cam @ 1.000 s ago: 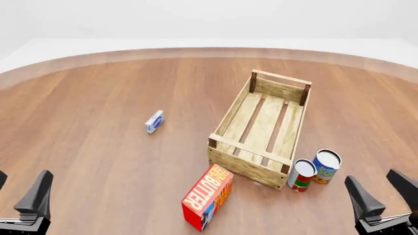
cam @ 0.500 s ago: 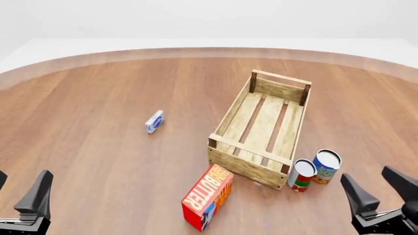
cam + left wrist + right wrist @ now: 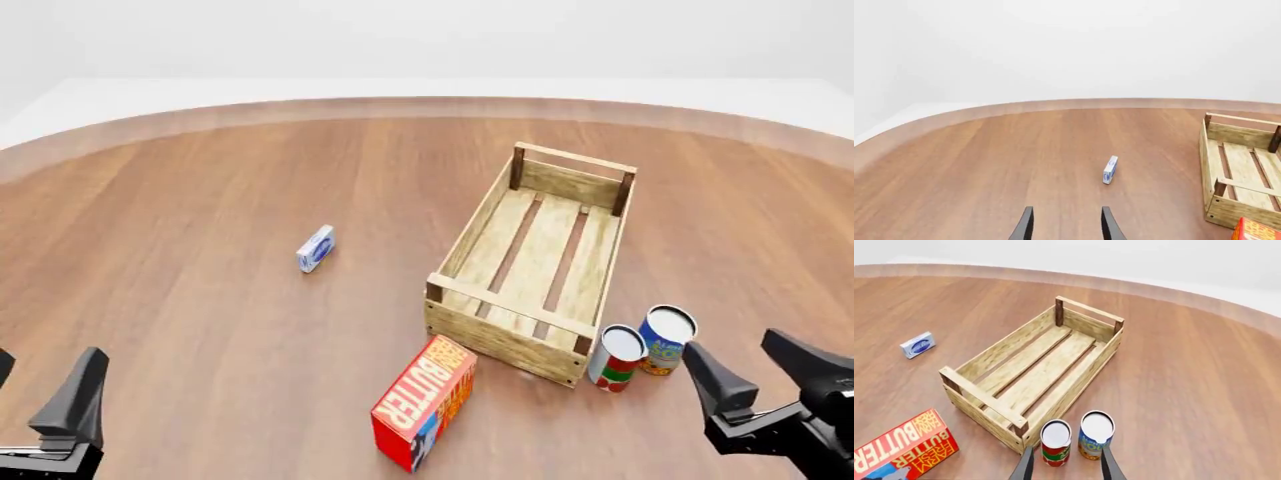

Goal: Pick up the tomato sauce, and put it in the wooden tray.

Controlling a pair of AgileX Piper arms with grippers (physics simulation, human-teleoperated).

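Note:
The tomato sauce [image 3: 615,357] is a small red and white can with a silver lid, standing upright just outside the near right corner of the wooden tray [image 3: 534,262]. In the right wrist view the tomato sauce [image 3: 1055,443] stands beside the blue and yellow can, in front of the wooden tray [image 3: 1034,371]. My right gripper [image 3: 755,369] is open, to the right of the cans and slightly nearer me, holding nothing. My left gripper [image 3: 43,385] is open at the near left, far from the can. The wooden tray [image 3: 1239,170] holds nothing.
A blue and yellow can [image 3: 666,340] stands touching-close on the right of the tomato sauce. A red butter box [image 3: 424,401] lies in front of the tray's near left corner. A small blue and white box [image 3: 315,248] lies left of the tray.
My right gripper has moved left and slightly up toward the two cans. The left gripper and all objects have stayed in place.

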